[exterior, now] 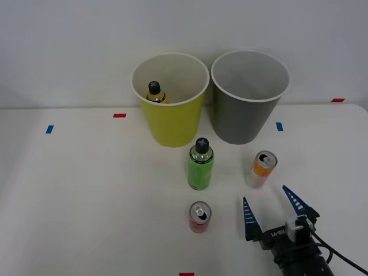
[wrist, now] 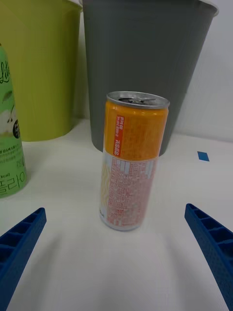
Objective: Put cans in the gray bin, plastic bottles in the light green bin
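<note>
An orange-and-white can stands upright on the white table, in front of the gray bin. My right gripper is open just short of this can, one blue finger on each side, touching nothing. A shorter red can stands left of the gripper. The green bottle with a black cap stands before the light green bin. A yellow bottle sits inside the light green bin.
The two bins stand side by side at the table's back, near the white wall. Small red and blue tape marks dot the tabletop. Open table lies to the left of the bottle and cans.
</note>
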Robot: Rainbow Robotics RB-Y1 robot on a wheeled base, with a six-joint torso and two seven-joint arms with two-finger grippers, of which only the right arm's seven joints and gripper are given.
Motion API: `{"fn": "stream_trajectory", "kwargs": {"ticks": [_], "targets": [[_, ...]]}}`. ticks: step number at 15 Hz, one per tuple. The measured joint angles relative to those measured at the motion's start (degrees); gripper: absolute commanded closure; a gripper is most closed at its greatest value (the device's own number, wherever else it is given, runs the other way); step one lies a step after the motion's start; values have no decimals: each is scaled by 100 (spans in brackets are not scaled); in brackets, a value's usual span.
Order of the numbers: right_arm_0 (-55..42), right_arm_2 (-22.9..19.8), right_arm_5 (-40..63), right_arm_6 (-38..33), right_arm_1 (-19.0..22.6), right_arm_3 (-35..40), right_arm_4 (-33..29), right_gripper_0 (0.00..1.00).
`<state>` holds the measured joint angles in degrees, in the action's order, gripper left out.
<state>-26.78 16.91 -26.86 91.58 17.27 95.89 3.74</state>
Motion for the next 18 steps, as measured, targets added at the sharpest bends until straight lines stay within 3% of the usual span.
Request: {"fn": "stream_trajectory", "kwargs": {"ticks": [18], "targets": [[1096,-194,1090,-20,-502,17,416,0]]}}
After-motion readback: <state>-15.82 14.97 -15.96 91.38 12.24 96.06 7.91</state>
